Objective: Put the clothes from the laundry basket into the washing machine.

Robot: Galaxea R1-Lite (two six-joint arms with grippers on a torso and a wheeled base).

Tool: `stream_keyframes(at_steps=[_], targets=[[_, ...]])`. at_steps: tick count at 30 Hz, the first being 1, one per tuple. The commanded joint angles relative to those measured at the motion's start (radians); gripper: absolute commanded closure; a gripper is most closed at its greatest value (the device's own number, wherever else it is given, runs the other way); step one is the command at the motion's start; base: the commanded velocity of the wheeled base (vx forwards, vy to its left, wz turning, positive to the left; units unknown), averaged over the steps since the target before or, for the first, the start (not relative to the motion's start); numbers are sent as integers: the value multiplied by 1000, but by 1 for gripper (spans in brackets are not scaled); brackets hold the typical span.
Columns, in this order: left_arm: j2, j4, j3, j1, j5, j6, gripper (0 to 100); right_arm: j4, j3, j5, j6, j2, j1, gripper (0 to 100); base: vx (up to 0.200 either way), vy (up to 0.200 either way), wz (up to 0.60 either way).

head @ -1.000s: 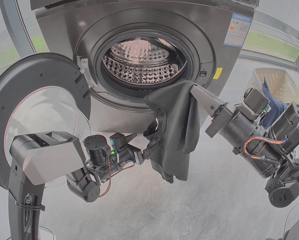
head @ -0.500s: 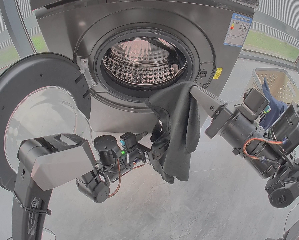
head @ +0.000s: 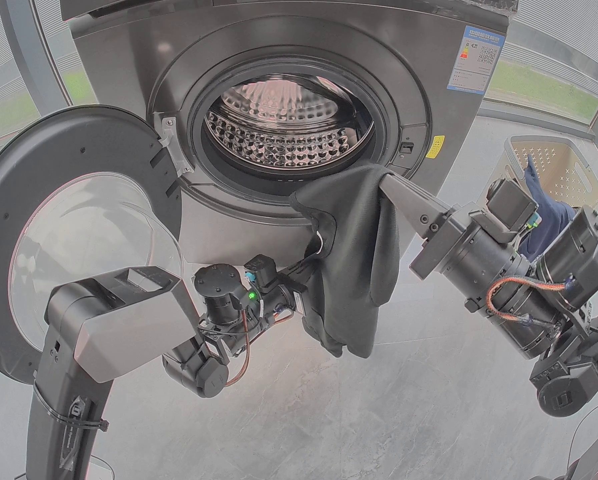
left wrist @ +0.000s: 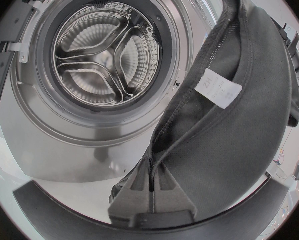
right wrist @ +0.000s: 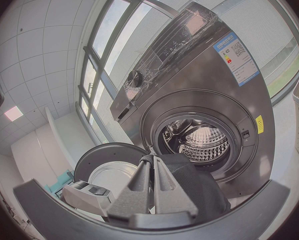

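While the washing machine [head: 125,55] stands with its door [head: 79,168] swung open to the left, a dark grey garment [head: 355,248] hangs in front of it, just below the opening to the steel drum [head: 285,128]. Labels noted: a blue-and-white sticker [head: 475,59] at the machine's upper right front, a small yellow sticker [head: 435,147] right of the opening, and a white tag [left wrist: 218,92] with printed characters sewn inside the garment's collar. Right gripper [head: 384,180]: closed on the garment's top edge, at the lower right rim of the opening. Left gripper [left wrist: 151,165]: closed on the collar seam, lower and nearer. Laundry basket [head: 559,158]: on the floor at far right, with blue clothing [head: 545,225] inside.
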Motion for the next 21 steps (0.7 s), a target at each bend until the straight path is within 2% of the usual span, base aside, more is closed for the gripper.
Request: stream_keyframes(at_steps=[1,6,9,13,15,19,21], targets=[[-72,-4,9,27,20,-1,100,1,8,0,0,6,-10,100,0,0,0],[-218,-1,124,47,52,-1,100,1,9,-1,-1,14,-26,100,0,0,0],[-355,-1,272,61,136,-7,100,3,14,-1,-1,17,-48,100,0,0,0],[-488,-1,377,79,169,-8,100,3,51,-1,-9,11,-52,100,0,0,0],[-563,2,412,85,167,-24,100,3,77,-3,-15,11,-59,100,0,0,0],[-657,1,458,96,162,-76,100,3,121,-1,-17,11,-49,100,0,0,0],[-672,2,460,95,153,-84,100,3,133,-1,-18,14,-49,100,0,0,0]])
